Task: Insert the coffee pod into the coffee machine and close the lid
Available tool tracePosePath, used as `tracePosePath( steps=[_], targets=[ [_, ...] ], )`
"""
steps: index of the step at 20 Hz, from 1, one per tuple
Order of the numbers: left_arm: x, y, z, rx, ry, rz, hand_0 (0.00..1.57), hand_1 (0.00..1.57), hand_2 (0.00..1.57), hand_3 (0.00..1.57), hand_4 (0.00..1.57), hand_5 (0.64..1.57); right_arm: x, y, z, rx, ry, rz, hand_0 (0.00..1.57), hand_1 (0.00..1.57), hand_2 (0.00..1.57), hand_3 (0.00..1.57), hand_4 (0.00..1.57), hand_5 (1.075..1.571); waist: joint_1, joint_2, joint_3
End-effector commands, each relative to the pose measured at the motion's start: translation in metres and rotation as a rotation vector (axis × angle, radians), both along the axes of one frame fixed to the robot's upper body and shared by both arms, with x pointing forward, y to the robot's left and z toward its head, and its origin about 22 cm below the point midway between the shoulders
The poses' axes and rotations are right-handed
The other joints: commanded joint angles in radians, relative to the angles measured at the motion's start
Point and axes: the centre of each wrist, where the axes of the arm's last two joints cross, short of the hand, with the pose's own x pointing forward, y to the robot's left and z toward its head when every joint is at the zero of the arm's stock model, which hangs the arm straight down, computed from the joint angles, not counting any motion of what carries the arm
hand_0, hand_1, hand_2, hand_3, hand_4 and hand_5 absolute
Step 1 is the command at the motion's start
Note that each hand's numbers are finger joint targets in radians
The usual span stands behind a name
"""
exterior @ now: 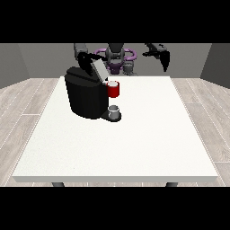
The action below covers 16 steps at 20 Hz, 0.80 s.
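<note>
The black coffee machine (85, 96) stands on the left half of the white table (148, 139). Its grey lid (99, 68) is tilted up and open. At the machine's front, the red pod holder (114, 90) has a pale patch at its top; I cannot tell whether that is the pod. Below it, a small grey cup (114, 111) sits on the machine's base. The hand at the view's left (86, 59) is at the lid's upper back edge, fingers stretched along it. The hand at the view's right (164, 58) hangs raised beyond the table's far edge, fingers relaxed, holding nothing.
The robot's torso (116, 57) is behind the table's far edge. The table's near edge (115, 179) runs across the lower part of the view. Wooden floor surrounds the table.
</note>
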Motion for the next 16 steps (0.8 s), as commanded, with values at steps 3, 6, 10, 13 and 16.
tracePosePath(
  steps=[3,6,10,13,16],
  targets=[
    [0.012,-0.002,0.031,0.025,-0.038,-0.007,0.00,0.00,0.00,0.00,0.00,1.571,0.011,0.002,0.000,-0.011,-0.025,0.006,0.00,0.00,0.00,0.00,0.00,1.571,0.017,0.044,0.0020],
    [0.002,-0.003,0.005,0.038,-0.015,0.025,0.00,0.00,0.00,0.00,0.00,1.571,0.013,0.010,0.007,-0.016,-0.007,0.053,0.00,0.00,0.00,0.00,0.00,1.571,0.000,0.036,0.0018],
    [-0.004,0.005,-0.011,0.031,-0.027,0.036,0.00,0.00,0.00,0.00,0.00,1.571,0.016,0.015,0.014,-0.020,-0.047,0.054,0.00,0.00,0.00,0.00,0.00,1.571,-0.004,0.047,0.0017],
    [0.008,0.001,0.010,0.011,0.005,0.017,0.00,0.00,0.00,0.00,0.00,1.571,0.012,0.029,0.000,-0.061,-0.027,0.072,0.00,0.00,0.00,0.00,0.18,1.571,0.001,0.028,0.0019],
    [0.001,0.008,-0.017,0.027,0.004,0.068,0.00,0.00,0.00,0.00,0.13,1.571,0.013,0.067,0.022,-0.069,-0.048,0.116,0.00,0.00,0.00,0.00,0.21,1.571,-0.018,0.028,0.0013]
  ],
)
